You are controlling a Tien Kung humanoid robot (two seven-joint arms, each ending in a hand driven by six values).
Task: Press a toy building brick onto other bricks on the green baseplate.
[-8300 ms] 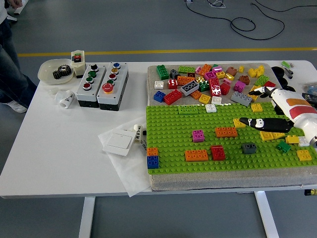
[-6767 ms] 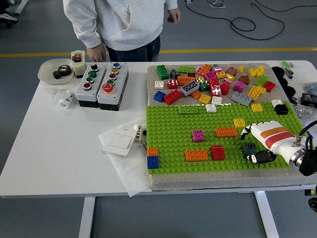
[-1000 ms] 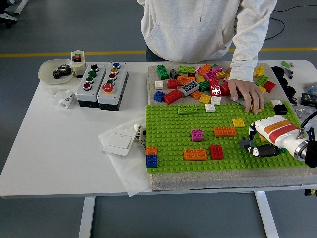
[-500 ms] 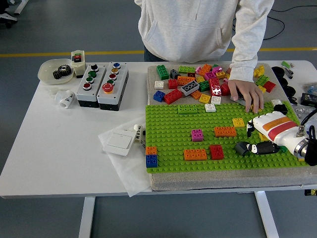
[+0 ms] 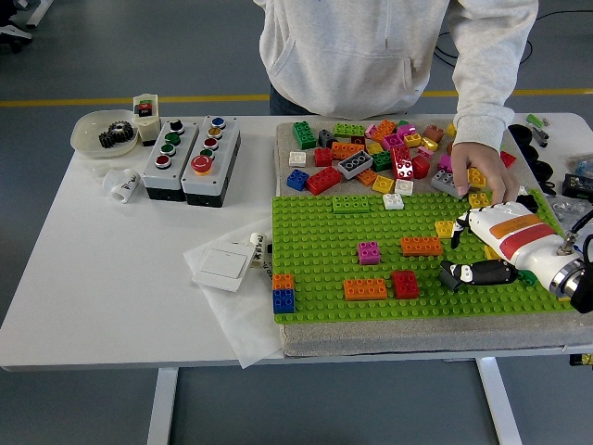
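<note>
The green baseplate lies on a grey mat at the table's right. On it stand a purple brick, two orange bricks, a red brick and a yellow one. An orange brick on a blue one sits at its left edge. My right hand, white with black fingers, reaches in low over the plate's right part. Its fingers are curled around a dark grey brick that is mostly hidden. A person's hand rests on the loose brick pile just beyond mine.
Two grey button boxes and a bowl with a black gear stand at the far left. A white switch plate lies on paper left of the baseplate. The person stands at the far edge.
My right hand has moved down slightly with the dark brick in its fingers. The person's hand slid right along the brick pile, ending close above my hand.
</note>
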